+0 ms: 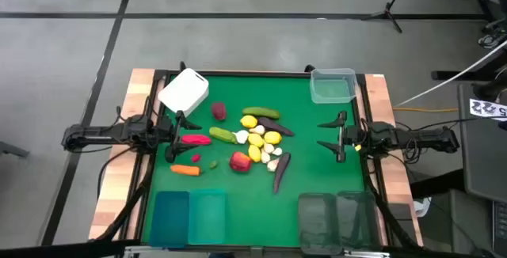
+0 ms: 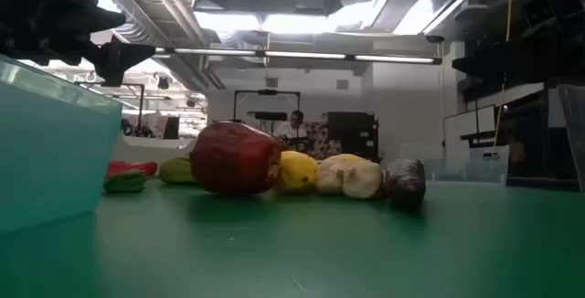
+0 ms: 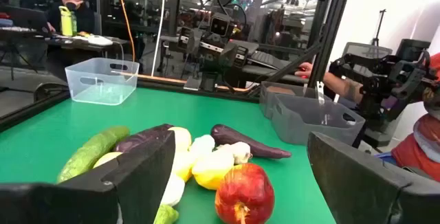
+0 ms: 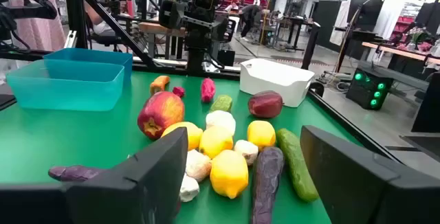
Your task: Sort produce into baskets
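Produce (image 1: 255,138) lies heaped between left gripper (image 1: 176,137) and right gripper (image 1: 334,138), the left open, the right partly open, both empty.

No text, label or number shows clearly enough to read.

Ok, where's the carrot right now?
In the high view the carrot lies on the mat's left side, below the left gripper, just below a small red piece.

Red apple (image 2: 234,158) on green table (image 2: 320,243), touching yellow lemon (image 2: 297,171). Beside that, white garlic (image 2: 349,176), then dark eggplant (image 2: 405,182). Teal bin (image 2: 50,147) close at left.
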